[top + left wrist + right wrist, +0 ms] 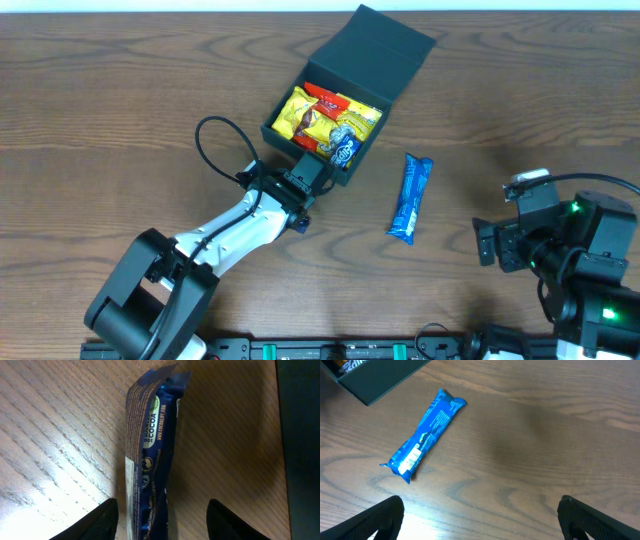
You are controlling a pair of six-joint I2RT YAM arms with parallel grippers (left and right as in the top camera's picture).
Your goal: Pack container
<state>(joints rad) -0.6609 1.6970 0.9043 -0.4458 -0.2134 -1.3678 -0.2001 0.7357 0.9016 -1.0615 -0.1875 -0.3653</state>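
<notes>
- So far, the container [385, 50] sits open far across the tabletop [100, 120], snack packets [320, 115] already inside.
- My left fingers [106, 521] straddle a dark blue cocoa bar [152, 450] beside it; whether they grip it, I cannot tell.
- My right fingers [377, 520] gape empty; a light blue bar [422, 435] is left to pack.

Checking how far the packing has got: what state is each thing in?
container: lid hinged open, partly filled.
snack packets: lying inside the container.
light blue bar: flat on the table, outside the container.
dark blue cocoa packet: between the fingers of the left gripper, not squeezed.
left gripper: open around that packet.
right gripper: open, empty.
</notes>
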